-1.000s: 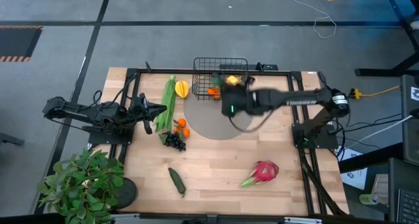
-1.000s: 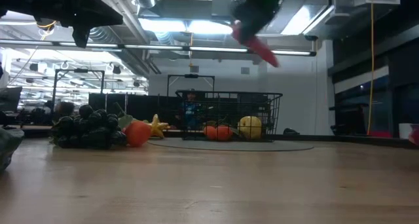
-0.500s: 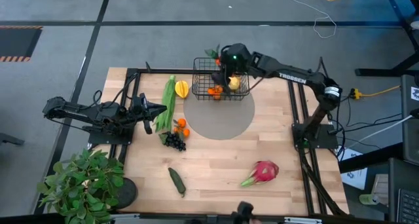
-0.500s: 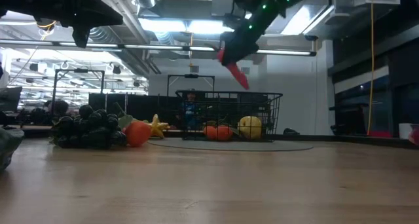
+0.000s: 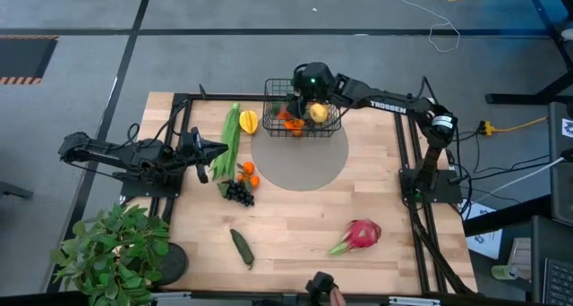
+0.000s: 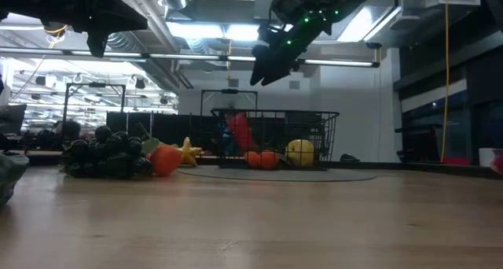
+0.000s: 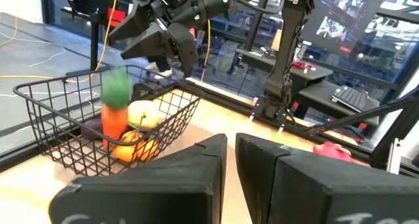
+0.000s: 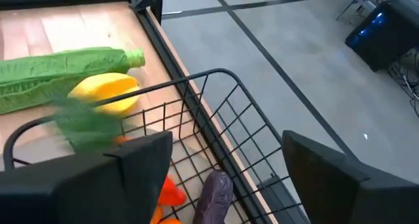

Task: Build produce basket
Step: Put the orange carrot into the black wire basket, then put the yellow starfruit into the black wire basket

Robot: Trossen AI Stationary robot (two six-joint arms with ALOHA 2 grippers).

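Wooden worktop [image 5: 295, 218], near side: we count the cucumber [image 5: 243, 248] and dragon fruit [image 5: 361, 234] still loose, then grapes [image 5: 237, 192], oranges [image 5: 248, 173], corn [image 5: 230, 141] and starfruit [image 5: 249, 122]. At the far edge, the basket [image 5: 333, 123] holds a carrot [image 7: 114, 112], a yellow fruit and eggplant [image 8: 214, 194]. Right gripper [image 6: 263, 67] hovers above it, fingers released. Left gripper [image 5: 217, 151] waits beside the corn, fingers clenched on nothing.

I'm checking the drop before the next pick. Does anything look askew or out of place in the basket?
Yes: the carrot stands almost upright in the basket, green top up and blurred, apparently still settling, while the open right gripper hangs above it. The yellow fruit and oranges lie low. Nothing has spilled onto the table.
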